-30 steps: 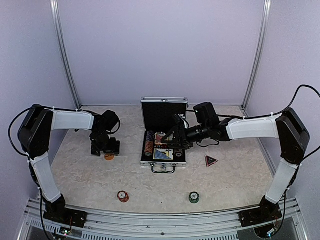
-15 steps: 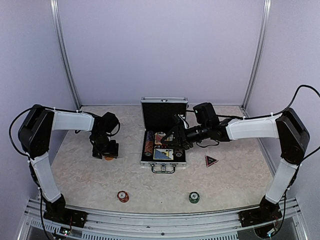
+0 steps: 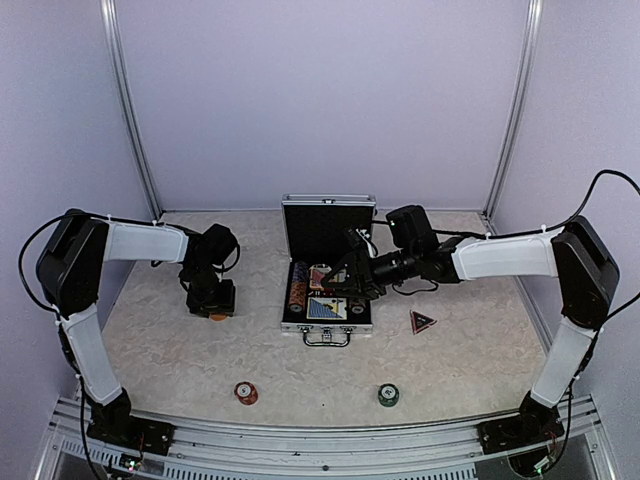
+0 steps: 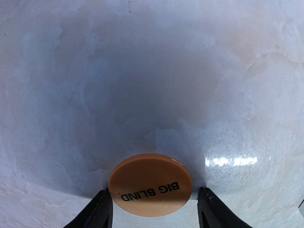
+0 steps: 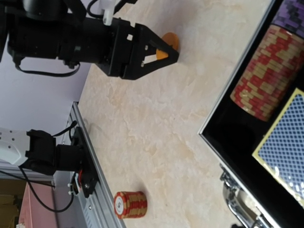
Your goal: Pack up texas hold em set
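Note:
The silver case [image 3: 327, 322] lies open mid-table with its black-lined lid [image 3: 328, 226] upright. It holds a red-gold chip stack [image 5: 267, 71], purple chips [image 5: 292, 14] and a blue card deck [image 5: 285, 153]. An orange "BIG BLIND" disc [image 4: 151, 184] lies flat on the table between the fingers [image 4: 98, 213] of my open left gripper [image 3: 213, 300]. The right finger stands a little apart from the disc. My right gripper [image 3: 346, 279] hovers over the case's tray; its jaws do not show clearly.
A red-black triangle marker [image 3: 422, 321] lies right of the case. A red chip stack [image 3: 245, 392] and a green chip stack [image 3: 388, 395] stand near the front edge. The red stack also shows in the right wrist view [image 5: 129, 204], near the front rail.
My left gripper has come down and forward over the orange disc, which now shows only as a sliver beneath it in the top view. The right arm has stayed put.

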